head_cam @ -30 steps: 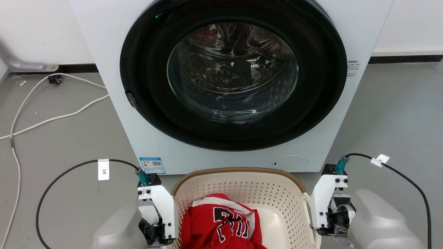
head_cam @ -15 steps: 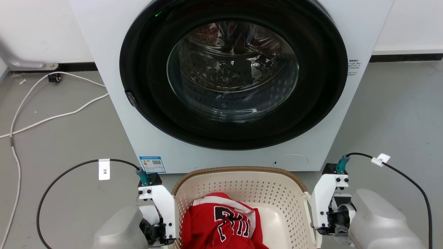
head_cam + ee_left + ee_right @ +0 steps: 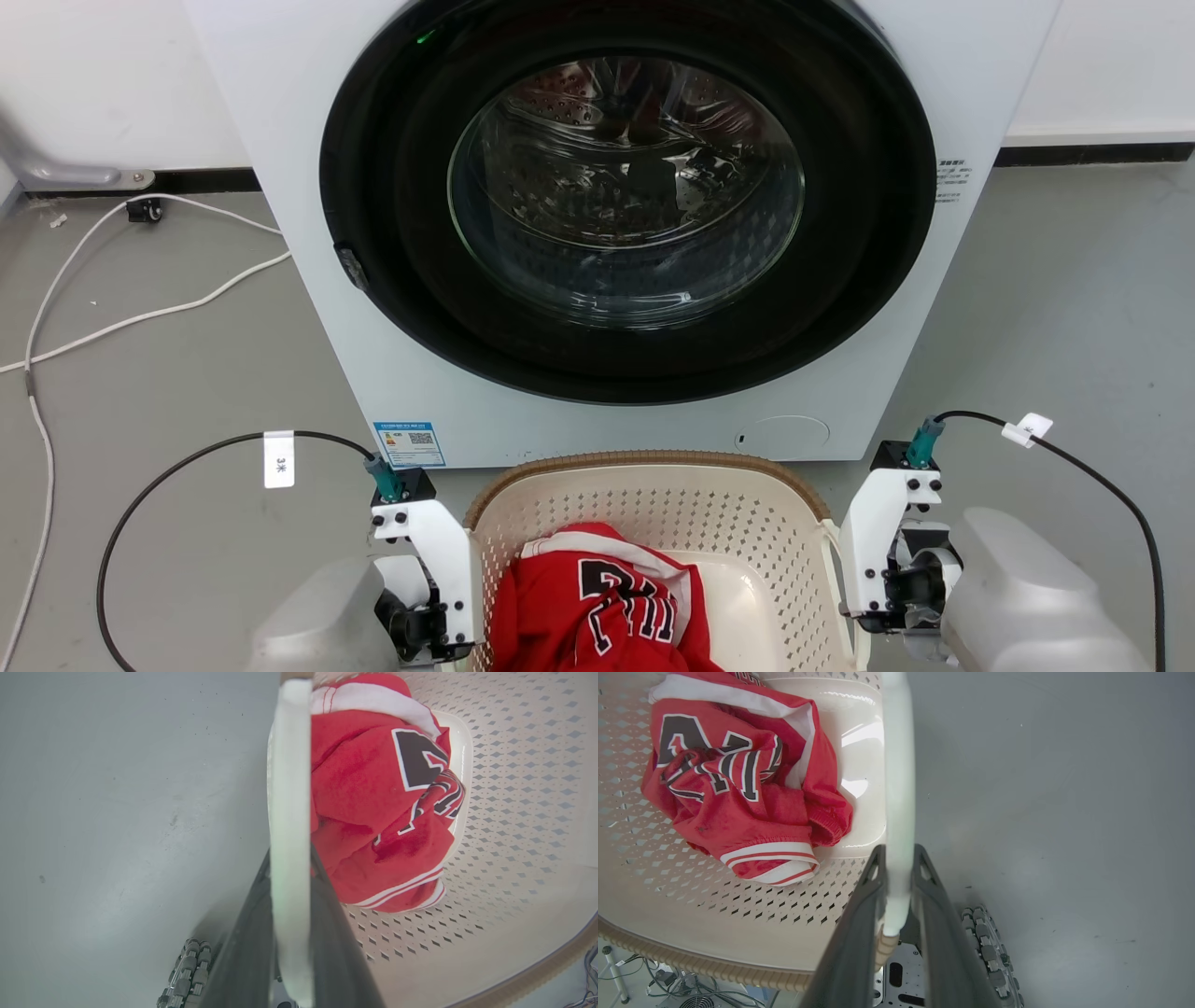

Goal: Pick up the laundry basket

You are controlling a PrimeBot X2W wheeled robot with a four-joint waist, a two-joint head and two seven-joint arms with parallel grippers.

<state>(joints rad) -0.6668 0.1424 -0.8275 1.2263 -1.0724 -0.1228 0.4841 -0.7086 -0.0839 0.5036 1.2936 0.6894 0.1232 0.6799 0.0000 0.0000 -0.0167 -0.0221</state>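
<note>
Laundry basket [image 3: 653, 509] seen low in head view, just before washer [image 3: 308, 308], flanked by both arms; red jersey [image 3: 597, 597] heaped inside. Left gripper [image 3: 289, 863] pinched on white left handle [image 3: 289, 765], right gripper [image 3: 898, 851] on right handle [image 3: 899, 765]; both jaws pressed against plastic. Grasp judged made. Whether base is off floor cannot be told. Next: even two-arm raise called for, basket held level, rim clear of washer front.
</note>
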